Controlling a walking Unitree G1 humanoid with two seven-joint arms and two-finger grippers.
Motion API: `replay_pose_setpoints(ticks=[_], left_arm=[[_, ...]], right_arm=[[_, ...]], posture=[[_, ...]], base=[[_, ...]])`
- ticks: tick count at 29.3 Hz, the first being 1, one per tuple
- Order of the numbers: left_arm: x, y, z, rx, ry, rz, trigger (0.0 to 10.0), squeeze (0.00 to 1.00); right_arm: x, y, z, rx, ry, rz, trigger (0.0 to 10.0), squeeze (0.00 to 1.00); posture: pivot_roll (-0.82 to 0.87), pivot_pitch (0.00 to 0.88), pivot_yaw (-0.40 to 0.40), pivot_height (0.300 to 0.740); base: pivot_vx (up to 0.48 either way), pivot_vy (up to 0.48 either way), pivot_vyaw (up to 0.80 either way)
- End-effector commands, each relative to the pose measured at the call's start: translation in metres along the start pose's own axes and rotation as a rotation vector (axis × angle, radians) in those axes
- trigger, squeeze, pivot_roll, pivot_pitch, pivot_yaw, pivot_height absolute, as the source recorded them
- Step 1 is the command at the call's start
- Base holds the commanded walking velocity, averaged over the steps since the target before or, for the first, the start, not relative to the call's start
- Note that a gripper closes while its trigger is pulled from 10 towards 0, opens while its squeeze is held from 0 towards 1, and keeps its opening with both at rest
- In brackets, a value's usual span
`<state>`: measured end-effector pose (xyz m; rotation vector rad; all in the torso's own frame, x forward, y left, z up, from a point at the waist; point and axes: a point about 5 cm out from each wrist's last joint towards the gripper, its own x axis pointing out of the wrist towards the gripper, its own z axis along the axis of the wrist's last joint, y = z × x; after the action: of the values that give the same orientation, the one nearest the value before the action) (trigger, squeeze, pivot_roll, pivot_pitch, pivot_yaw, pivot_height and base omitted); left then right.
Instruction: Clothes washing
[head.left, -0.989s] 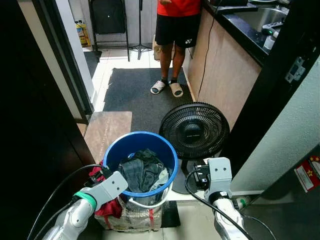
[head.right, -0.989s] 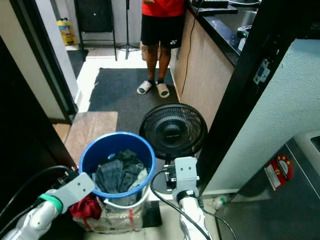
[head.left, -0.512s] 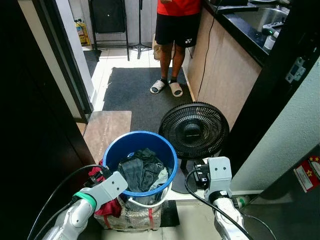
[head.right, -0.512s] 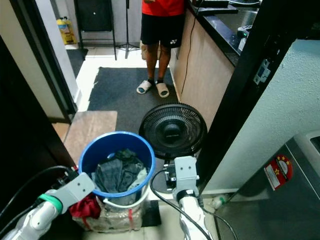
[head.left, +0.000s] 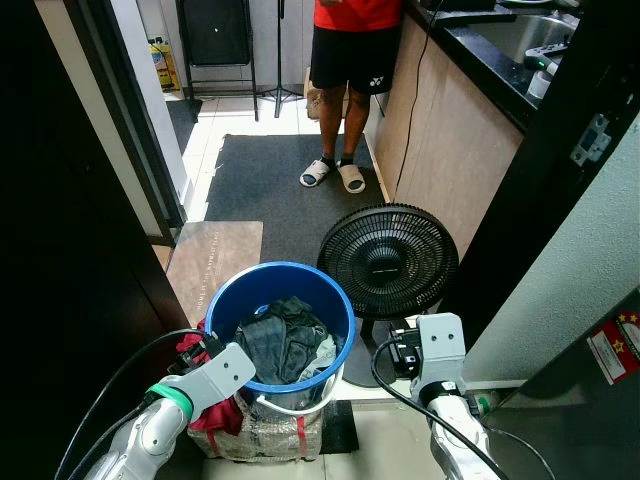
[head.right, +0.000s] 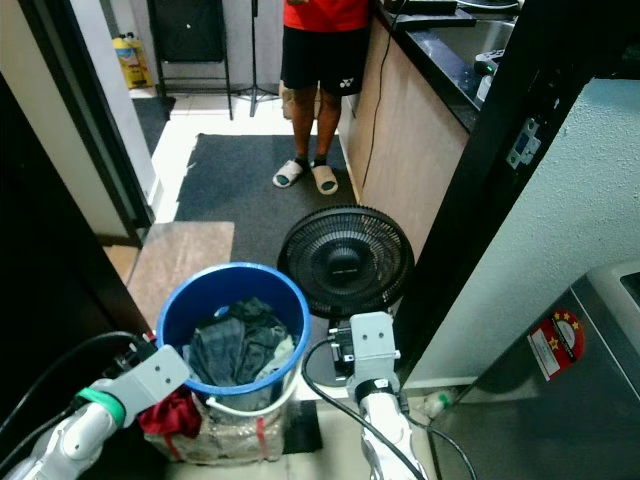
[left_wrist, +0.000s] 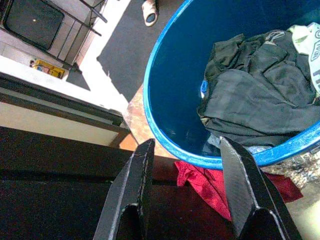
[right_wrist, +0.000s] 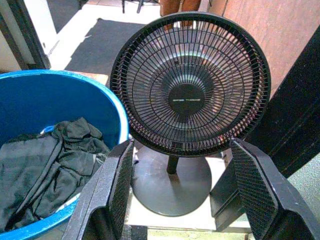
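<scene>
— Left wrist view first: where is the laundry, and what are the pincers doing?

— Dark clothes (left_wrist: 260, 95) lie heaped inside 1 blue bucket (left_wrist: 150, 115), which stands on a wrapped box between both arms. The left gripper (left_wrist: 187, 165) sits just outside the rim with its 2 fingers spread and nothing between them. A red cloth (left_wrist: 205, 182) hangs outside the bucket, just below that rim. The right gripper (right_wrist: 185, 165) is likewise spread and empty, facing 1 black floor fan (right_wrist: 190, 85).

— How should the grab go?

— I'd judge the pick-up hasn't begun. From the head view, the bucket (head.left: 281, 292) is at 12 o'clock and the fan (head.left: 388, 260) at 2 o'clock of it. Bring the left gripper over the rim, bite deep into the bunched fabric, and lift straight up so the garments don't drag the bucket over.

— Anything else to count?

— 1 person (head.left: 350, 60) at 12 o'clock, far side of 1 dark mat (head.left: 270, 190).
</scene>
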<state>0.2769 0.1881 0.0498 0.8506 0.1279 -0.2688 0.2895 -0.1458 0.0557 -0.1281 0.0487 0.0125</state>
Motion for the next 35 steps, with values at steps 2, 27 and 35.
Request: replay_pose_setpoints(ticks=[2, 27, 35], left_arm=[[-0.0027, -0.0018, -0.0043, 0.0, 0.011, -0.015, 10.0, 0.0], [-0.0012, -0.002, -0.0019, 0.0, 0.009, -0.015, 10.0, 0.0], [-0.0007, -0.002, -0.0015, -0.001, 0.009, -0.015, 10.0, 0.0]], right_arm=[[-0.0013, 0.0004, -0.0048, -0.007, 0.026, 0.004, 10.0, 0.0], [-0.0018, 0.0014, -0.0045, -0.008, 0.026, 0.01, 10.0, 0.0], [-0.0023, -0.0004, -0.0047, -0.008, 0.026, 0.004, 10.0, 0.0]], posture=[[0.0, 0.049, 0.067, 0.74], [-0.01, 0.063, 0.058, 0.74], [0.0, 0.063, 0.056, 0.74]], base=[[0.0, 0.0, 0.0], [0.0, 0.0, 0.0], [0.0, 0.0, 0.0]])
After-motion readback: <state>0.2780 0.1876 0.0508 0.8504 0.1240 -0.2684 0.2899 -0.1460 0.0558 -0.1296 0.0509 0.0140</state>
